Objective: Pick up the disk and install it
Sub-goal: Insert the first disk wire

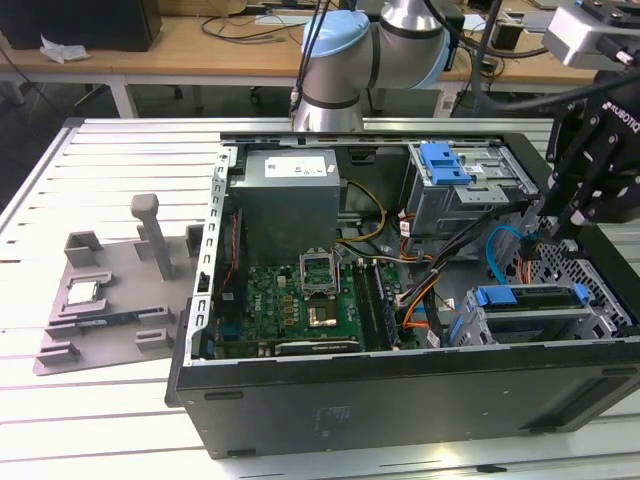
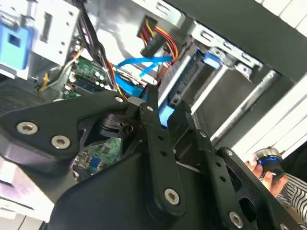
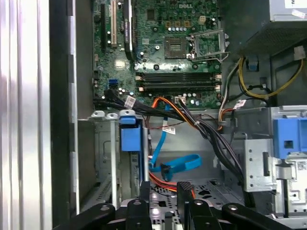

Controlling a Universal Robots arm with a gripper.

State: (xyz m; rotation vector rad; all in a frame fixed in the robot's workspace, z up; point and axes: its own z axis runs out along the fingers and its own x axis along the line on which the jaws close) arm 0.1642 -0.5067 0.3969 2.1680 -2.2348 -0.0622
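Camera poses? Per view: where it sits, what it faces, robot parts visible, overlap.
Exterior view: off-arm, above the open computer case; arm and gripper show.
First wrist view: looks into the case at the motherboard; fingers show.
Second wrist view: close behind the gripper linkages.
All share the blue cable.

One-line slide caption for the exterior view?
Black gripper held over the open black computer case, above the silver hard drive in its blue plastic carrier sitting in the metal drive cage.
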